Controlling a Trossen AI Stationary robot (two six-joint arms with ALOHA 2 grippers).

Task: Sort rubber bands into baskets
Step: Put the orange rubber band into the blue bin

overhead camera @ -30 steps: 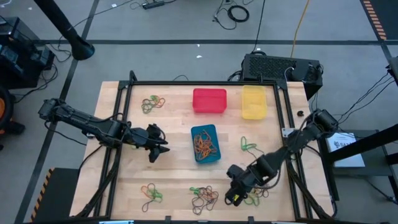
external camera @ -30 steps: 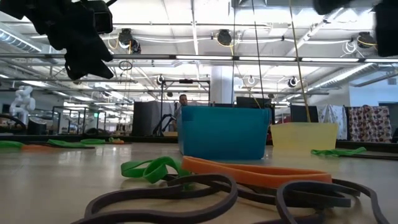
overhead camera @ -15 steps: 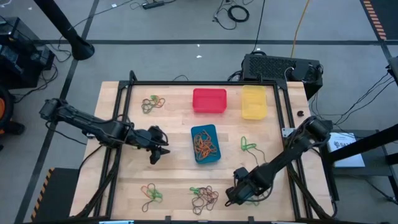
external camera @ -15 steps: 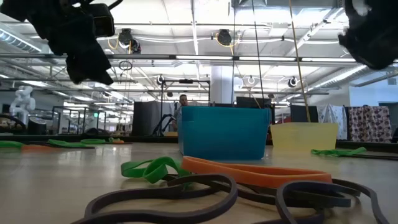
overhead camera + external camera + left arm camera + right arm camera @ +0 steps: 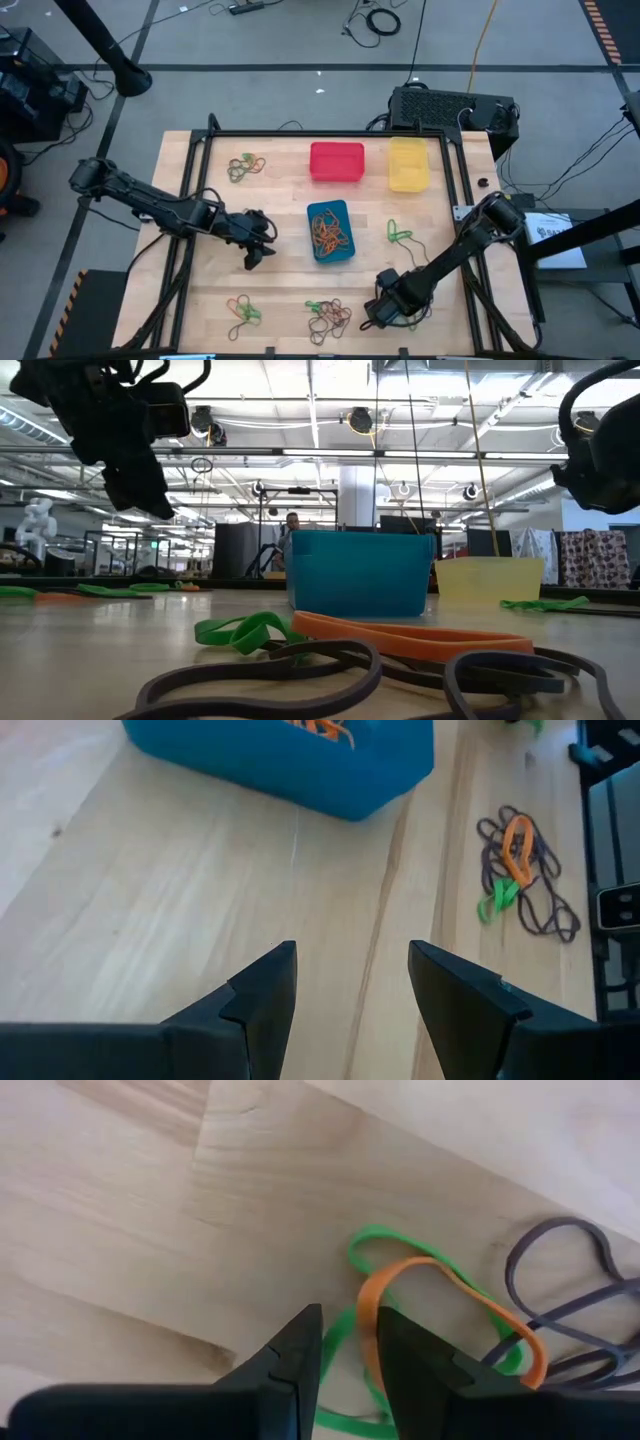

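Three baskets stand on the wooden table: red [image 5: 337, 162] and yellow [image 5: 408, 163] at the far side, blue [image 5: 330, 231] in the middle with orange rubber bands in it. Small heaps of rubber bands lie at the far left [image 5: 245, 165], the right [image 5: 400, 233], the near left [image 5: 242, 310] and the near middle [image 5: 328, 315]. My right gripper [image 5: 372, 318] points down at the near right, open by a narrow gap [image 5: 350, 1320], just over an orange band [image 5: 450, 1285] and a green band [image 5: 375, 1240]. My left gripper [image 5: 258, 256] hangs open [image 5: 352, 955] left of the blue basket, over bare wood. My right gripper's fingertips [image 5: 300, 1340] stand from above on either side of a stretch of the green and orange bands, which lie flat on the table. Whether they touch the bands I cannot tell.
A dark band [image 5: 560, 1245] lies tangled with the orange and green ones. A black frame [image 5: 320, 133] runs around the table. Bare wood lies between the blue basket [image 5: 290, 760] and the near heap [image 5: 520, 860].
My right gripper has sunk toward the bands at the near right, rolling its wrist and tipping to point more steeply down. My left gripper has sunk a little beside the blue basket. No band has moved.
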